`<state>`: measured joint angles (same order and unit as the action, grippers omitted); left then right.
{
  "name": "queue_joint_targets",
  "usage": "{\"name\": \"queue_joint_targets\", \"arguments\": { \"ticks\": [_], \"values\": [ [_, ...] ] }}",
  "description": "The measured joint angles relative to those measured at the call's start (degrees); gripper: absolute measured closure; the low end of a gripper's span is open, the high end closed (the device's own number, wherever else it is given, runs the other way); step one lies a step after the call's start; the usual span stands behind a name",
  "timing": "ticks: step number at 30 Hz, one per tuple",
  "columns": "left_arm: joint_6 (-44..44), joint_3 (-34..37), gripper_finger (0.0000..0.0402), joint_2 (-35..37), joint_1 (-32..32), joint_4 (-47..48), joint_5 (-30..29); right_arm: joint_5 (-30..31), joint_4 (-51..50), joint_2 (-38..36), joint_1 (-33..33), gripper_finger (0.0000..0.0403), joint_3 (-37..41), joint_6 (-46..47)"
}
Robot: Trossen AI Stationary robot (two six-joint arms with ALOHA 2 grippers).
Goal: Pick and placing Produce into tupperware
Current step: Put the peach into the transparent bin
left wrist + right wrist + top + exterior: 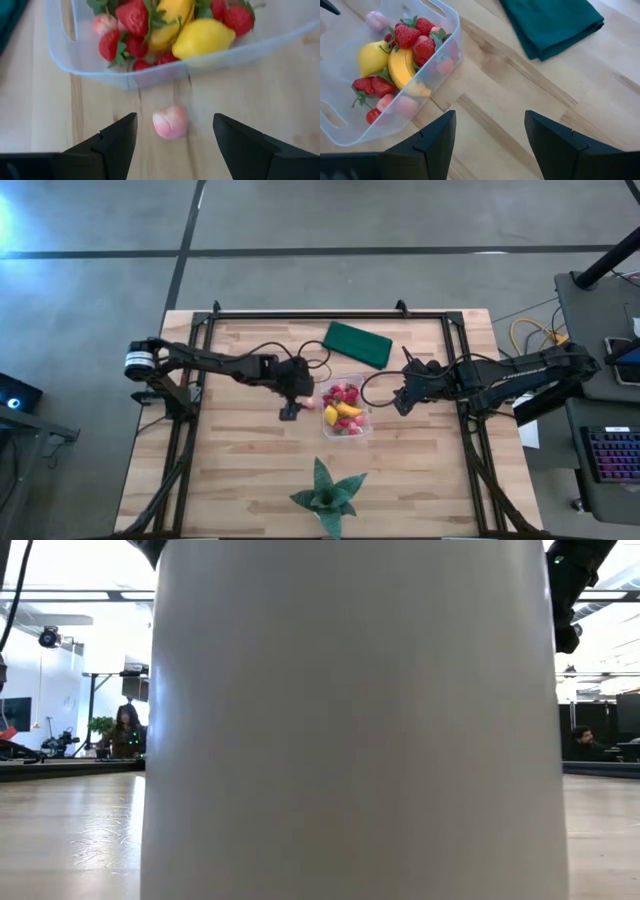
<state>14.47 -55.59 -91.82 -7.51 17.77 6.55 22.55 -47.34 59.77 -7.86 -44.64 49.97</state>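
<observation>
Item: tupperware (346,412), clear tub w/ rounded corners, mid tabletop (240,470). We count inside: red strawberries (415,30), banana (402,67), lemon (202,37).

Pink piece (170,121): on the wood just outside the tub wall, between left hand (175,145) fingers, untouched; hand part open, holding nothing.

Right hand (490,145): beside tub, open, empty.

High view adds green cloth (358,343) and leafy star (327,495). Low view: blocked by a white surface; we can't tell more.

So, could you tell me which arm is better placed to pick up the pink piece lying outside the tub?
Left, probably. Its gripper has open jaws either side of the pink piece, just outside the tub. The right gripper is over bare table past the tub's far side.
</observation>
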Motion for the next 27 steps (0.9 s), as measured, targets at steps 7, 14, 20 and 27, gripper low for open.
{"name": "queue_joint_targets", "arguments": {
  "ticks": [7, 14, 20, 27],
  "values": [
    [0.90, 4.64, 0.0155, -0.84, -0.28, -9.36, 0.02, 0.00, -0.34, 0.02, 0.00, 0.0174, 0.00, 0.08],
    [0.86, 6.48, 0.0155, -0.82, -0.31, -11.94, 0.08, 0.02, -0.48, 0.01, 0.02, 0.0174, 0.02, 0.82],
    [-0.57, 6.52, 0.0155, -2.81, -0.33, -14.90, 0.21, 0.06, -0.50, 0.00, 0.02, 0.0174, 0.04, 1.31],
    [-1.21, 6.23, 0.0155, -5.39, -0.35, -15.40, 0.27, 0.07, -0.87, -0.02, 0.02, 0.0174, 0.09, 2.36]
  ]
}}
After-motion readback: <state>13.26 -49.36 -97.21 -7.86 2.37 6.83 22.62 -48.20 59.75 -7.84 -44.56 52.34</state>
